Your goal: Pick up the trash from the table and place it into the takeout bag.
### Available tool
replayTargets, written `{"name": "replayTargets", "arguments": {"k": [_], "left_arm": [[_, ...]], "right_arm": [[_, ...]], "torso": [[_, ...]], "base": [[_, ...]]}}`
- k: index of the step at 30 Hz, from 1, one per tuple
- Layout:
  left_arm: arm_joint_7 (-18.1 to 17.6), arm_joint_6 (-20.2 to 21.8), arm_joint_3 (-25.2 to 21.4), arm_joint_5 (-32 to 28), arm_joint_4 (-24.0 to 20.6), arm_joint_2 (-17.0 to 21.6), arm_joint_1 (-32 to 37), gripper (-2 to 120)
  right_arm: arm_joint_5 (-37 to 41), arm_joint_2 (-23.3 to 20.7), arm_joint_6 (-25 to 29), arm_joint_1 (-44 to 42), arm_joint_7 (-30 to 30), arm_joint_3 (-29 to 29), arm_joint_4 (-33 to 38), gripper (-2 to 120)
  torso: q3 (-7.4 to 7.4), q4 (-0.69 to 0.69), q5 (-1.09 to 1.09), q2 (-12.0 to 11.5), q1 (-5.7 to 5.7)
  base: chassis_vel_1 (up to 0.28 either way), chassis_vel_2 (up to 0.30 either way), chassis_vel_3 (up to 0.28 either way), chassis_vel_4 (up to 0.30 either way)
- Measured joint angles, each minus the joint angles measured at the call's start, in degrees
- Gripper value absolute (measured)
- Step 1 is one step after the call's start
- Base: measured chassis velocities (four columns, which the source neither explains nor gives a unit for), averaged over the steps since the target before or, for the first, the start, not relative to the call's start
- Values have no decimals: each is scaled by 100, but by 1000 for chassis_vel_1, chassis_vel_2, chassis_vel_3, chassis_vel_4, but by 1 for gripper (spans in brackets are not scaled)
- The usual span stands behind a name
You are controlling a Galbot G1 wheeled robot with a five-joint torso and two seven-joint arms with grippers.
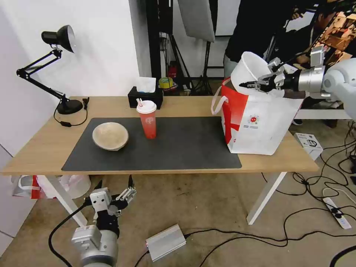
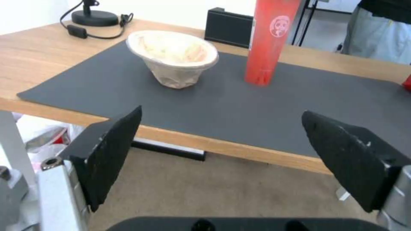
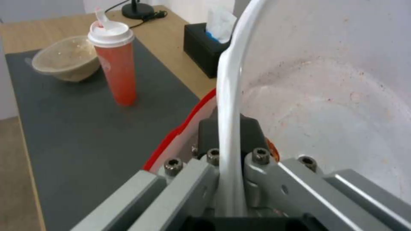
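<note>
Right hand [image 1: 247,85] clamps the rim of the tilted white bowl [image 1: 249,70] over the takeout bag [image 1: 259,122]; left hand [image 1: 115,184] hangs open below the worktop [image 1: 178,105]; red cup [image 1: 147,118] and tan bowl [image 1: 110,136] stand on the mat [image 1: 185,148].

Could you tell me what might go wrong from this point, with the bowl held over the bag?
1. The right gripper pinches the white bowl only by its rim, tilted above the bag; it could slip or swing and land outside.
2. The bowl looks wide against the bag's mouth, so it may catch on the edge or a handle and tip the bag.
3. Residue may spill.

The left gripper waits open below the table.
</note>
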Motion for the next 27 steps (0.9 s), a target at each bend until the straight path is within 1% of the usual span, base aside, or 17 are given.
{"name": "replayTargets", "arguments": {"k": [18,19,20,22,24,25,27], "left_arm": [[-1,2,22,12,18,0,-9,100],[-1,2,23,12,18,-2,-8,100],[-1,2,23,12,18,-2,-8,100],[-1,2,32,18,17,-11,-6,100],[-4,-1,59,64,24,-17,-4,100],[-4,-1,59,64,24,-17,-4,100],[-5,-13,95,109,33,-30,-1,100]], "right_arm": [[100,44,51,-139,-33,130,1,0],[103,51,59,-130,-17,131,1,4],[103,51,59,-130,-17,131,1,4],[106,54,62,-110,3,131,10,12],[109,52,63,-90,17,131,23,24],[109,52,63,-90,17,131,23,24],[113,48,64,-74,57,130,24,31]], "torso": [[0,0,0,0,0],[0,0,0,0,0],[0,0,0,0,0],[0,0,0,0,0],[0,0,0,0,0],[0,0,0,0,0],[0,0,0,0,0]], "base": [[0,0,0,0],[0,0,0,0],[0,0,0,0],[0,0,0,0],[0,0,0,0],[0,0,0,0],[0,0,0,0]]}}
